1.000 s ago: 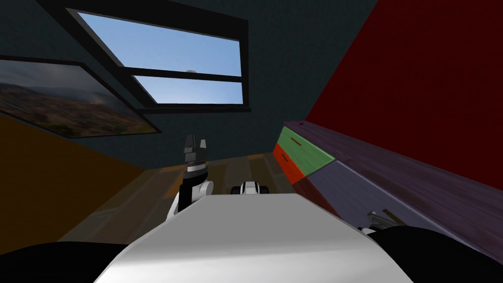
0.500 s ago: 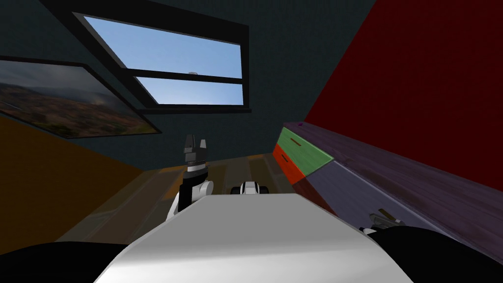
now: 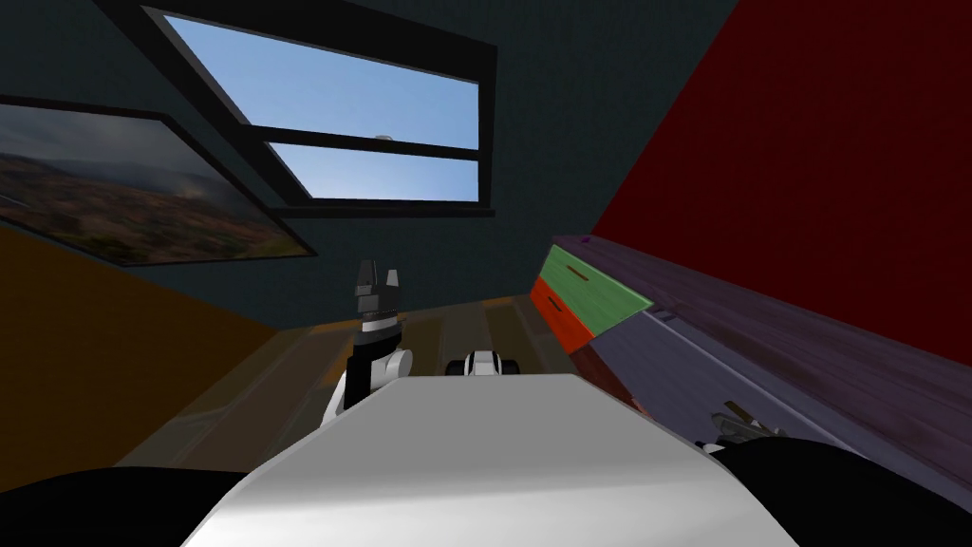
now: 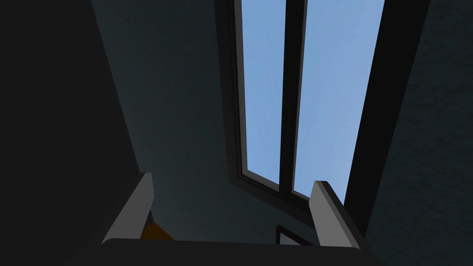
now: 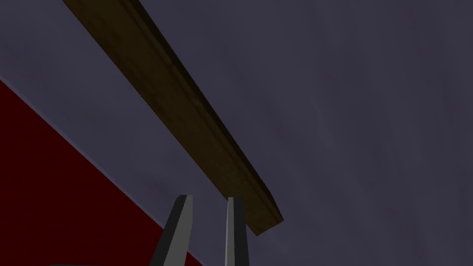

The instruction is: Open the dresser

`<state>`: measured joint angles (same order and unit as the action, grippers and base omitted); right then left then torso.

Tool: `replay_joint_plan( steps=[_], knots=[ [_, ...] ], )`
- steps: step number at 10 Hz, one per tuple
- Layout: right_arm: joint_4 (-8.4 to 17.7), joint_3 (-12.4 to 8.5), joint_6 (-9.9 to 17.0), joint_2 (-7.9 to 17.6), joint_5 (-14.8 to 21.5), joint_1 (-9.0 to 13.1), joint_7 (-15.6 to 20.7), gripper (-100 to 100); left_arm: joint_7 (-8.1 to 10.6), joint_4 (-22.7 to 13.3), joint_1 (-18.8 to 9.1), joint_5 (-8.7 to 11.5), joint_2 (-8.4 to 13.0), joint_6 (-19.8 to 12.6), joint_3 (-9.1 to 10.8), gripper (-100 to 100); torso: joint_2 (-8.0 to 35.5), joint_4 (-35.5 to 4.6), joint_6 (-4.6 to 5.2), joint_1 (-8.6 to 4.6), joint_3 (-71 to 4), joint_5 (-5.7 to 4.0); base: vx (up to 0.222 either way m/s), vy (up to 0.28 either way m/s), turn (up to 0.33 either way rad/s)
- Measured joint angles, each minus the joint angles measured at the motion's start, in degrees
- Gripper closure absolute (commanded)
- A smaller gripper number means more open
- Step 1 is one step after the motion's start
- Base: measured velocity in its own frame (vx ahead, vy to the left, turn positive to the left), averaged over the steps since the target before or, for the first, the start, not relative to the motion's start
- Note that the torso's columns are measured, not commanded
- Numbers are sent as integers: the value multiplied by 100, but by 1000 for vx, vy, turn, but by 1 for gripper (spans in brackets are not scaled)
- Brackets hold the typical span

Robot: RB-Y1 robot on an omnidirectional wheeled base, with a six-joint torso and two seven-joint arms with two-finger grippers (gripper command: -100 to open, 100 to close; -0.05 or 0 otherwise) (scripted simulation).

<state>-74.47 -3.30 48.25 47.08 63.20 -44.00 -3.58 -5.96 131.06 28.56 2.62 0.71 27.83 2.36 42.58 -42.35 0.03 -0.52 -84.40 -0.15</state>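
Dresser (image 3: 807, 332) at right: right hand (image 5: 210, 197), fingers partly open, meets the brown handle (image 5: 175, 97) near its end, likely to pull; left hand (image 4: 233, 179) spread, idle.

No text, label or number can be read anywhere.

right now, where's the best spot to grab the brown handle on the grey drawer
Grip the brown handle across its narrow width, just in from its end, square-on to the grey drawer front: it is a long thin bar standing proud of it. The right gripper sits nearby.
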Motion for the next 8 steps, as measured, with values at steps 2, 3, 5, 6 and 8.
replay_joint_plan(
  steps=[2, 3, 5, 6, 8],
  knots=[
    [-1, 3, 4, -1, 4, -4, -6, 100, 0, 0, 1, 0, 0, 0, 0, 0, -42, 10, -4, 47, -23, 13, -8, -1, 3],
    [-4, 10, -2, -6, 4, -2, -6, 100, 0, 0, 1, 0, 0, 0, 0, 0, -45, 12, 1, 61, -30, 26, -10, 89, 8],
    [-59, 12, -15, 29, 10, -57, 11, 100, 0, 0, 1, 0, -2, 0, -2, 0, -11, -4, 15, 121, -6, 45, 1, 167, -48],
    [-96, 15, -18, 30, -1, -84, 11, 100, 0, 0, 1, 0, -2, 0, -2, 0, -8, -5, 9, 111, -8, 52, -23, 199, -34],
    [-189, 11, -18, 51, -10, -157, 9, -100, 0, 0, 1, 0, -2, 0, -2, 0, -7, -4, 13, 108, -14, 64, 8, 164, -83]
  ],
)
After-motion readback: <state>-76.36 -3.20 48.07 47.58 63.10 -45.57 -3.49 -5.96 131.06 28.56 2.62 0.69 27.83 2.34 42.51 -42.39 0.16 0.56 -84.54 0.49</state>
